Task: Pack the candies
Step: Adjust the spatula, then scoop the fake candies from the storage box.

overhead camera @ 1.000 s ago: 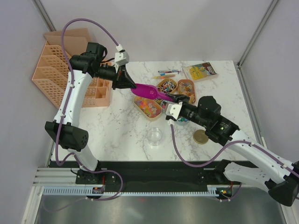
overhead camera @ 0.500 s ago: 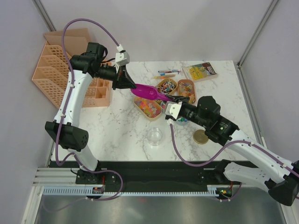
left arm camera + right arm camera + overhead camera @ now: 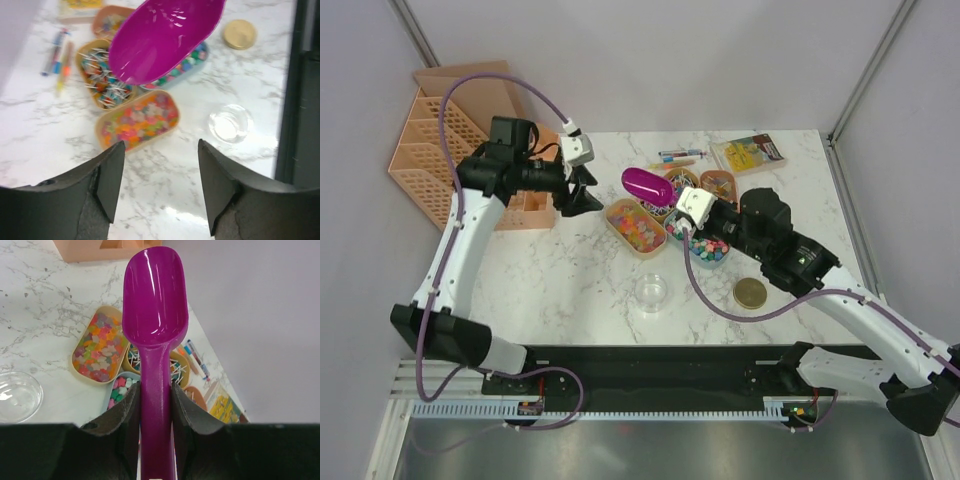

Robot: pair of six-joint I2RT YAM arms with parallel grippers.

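The candies lie in small oval trays: bright orange-pink-yellow ones (image 3: pixel 636 227), pastel chunks (image 3: pixel 706 246), lollipops with white sticks and brown ones (image 3: pixel 719 185). My right gripper (image 3: pixel 682 212) is shut on the handle of a magenta scoop (image 3: pixel 647 186), whose empty bowl hangs over the trays. The right wrist view shows the scoop (image 3: pixel 155 300) rising between the fingers of that gripper (image 3: pixel 156 395). My left gripper (image 3: pixel 582 195) stands open and empty to the left of the trays. Its wrist view shows the scoop (image 3: pixel 165 37), the bright candies (image 3: pixel 140 120) and the gripper itself (image 3: pixel 160 150).
A peach mesh organizer (image 3: pixel 440 150) stands at the back left, right behind the left gripper. A clear glass bowl (image 3: pixel 651 292) and a gold lid (image 3: pixel 751 293) sit near the front. Coloured pens (image 3: pixel 678 157) and a flat yellow packet (image 3: pixel 750 152) lie at the back.
The left gripper has opened, let go of the scoop's bowl end and drawn back left. The right gripper holds the scoop alone, swung up and toward the back.
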